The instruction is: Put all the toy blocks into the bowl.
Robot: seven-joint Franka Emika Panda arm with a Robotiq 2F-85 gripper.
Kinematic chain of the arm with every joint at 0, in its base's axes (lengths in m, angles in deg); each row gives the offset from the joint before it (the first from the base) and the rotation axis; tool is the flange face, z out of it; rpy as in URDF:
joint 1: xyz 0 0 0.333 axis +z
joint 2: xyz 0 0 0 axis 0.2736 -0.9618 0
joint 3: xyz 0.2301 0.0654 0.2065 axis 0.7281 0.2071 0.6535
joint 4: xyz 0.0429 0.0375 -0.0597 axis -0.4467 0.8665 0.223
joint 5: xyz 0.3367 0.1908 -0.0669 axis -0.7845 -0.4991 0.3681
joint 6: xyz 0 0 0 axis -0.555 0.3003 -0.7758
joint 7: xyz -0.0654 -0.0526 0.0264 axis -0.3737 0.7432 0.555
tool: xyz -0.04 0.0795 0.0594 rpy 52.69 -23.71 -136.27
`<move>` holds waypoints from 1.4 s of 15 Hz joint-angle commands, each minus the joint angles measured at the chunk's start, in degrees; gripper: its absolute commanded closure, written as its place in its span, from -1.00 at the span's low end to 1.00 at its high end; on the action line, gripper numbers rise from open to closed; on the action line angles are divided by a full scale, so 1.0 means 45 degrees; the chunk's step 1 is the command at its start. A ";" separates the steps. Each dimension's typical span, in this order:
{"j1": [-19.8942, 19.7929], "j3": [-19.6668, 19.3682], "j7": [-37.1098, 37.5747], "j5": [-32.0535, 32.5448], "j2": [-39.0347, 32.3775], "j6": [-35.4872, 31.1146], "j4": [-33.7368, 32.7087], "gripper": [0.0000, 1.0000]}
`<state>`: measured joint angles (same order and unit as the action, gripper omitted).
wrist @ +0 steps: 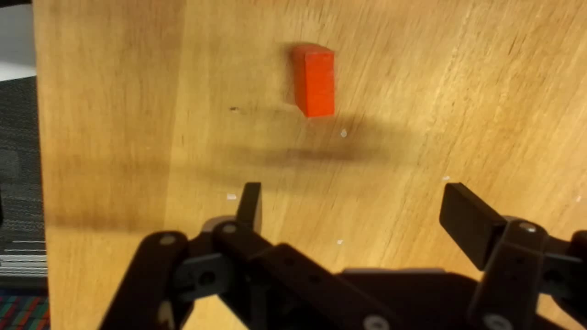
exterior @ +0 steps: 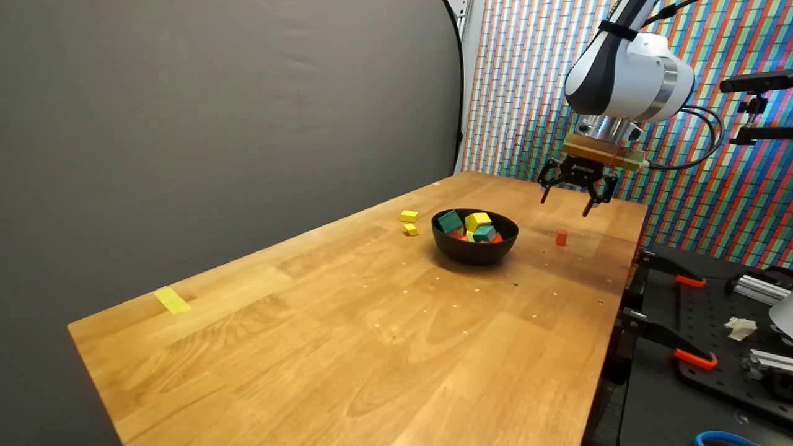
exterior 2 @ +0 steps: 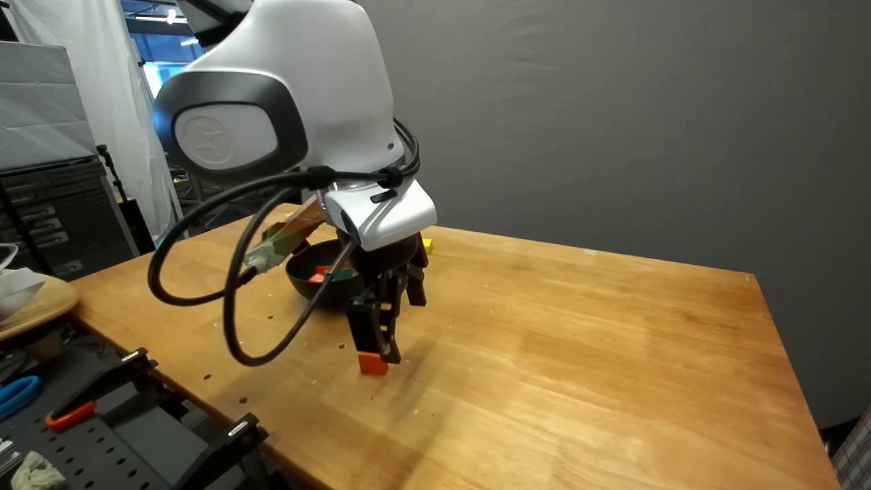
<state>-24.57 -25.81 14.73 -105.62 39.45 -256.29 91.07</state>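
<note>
In an exterior view the claw point(exterior: 565, 207) hangs wide, holding nothing, red block point(exterior: 561, 238) below; bowl point(exterior: 474, 253) off to its side looks full, drops might bounce out. Wrist view: block looks off-centre, so the claw could clip it.

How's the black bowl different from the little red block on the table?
Color: the bowl is black, while the red block is orangey red.
Shape: the bowl is round and hollow; the red block is boxy with straight edges.
Size: the bowl is much wider than the red block.
Holding: the bowl has a yellow block and others in it; nothing sits on the red block.
Same: both rest on the wooden table.
</note>
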 commanded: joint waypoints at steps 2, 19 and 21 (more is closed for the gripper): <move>-0.0949 0.1625 -0.1966 -0.2521 0.0374 0.0911 -0.0383 -0.89; -0.1481 0.2775 -0.4677 -0.4994 -0.1439 0.0846 -0.1225 -0.34; -0.1506 0.2890 -0.4779 -0.5023 -0.1604 0.0831 -0.1359 0.00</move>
<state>-30.28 -14.11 -4.00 -126.59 32.96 -252.89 86.34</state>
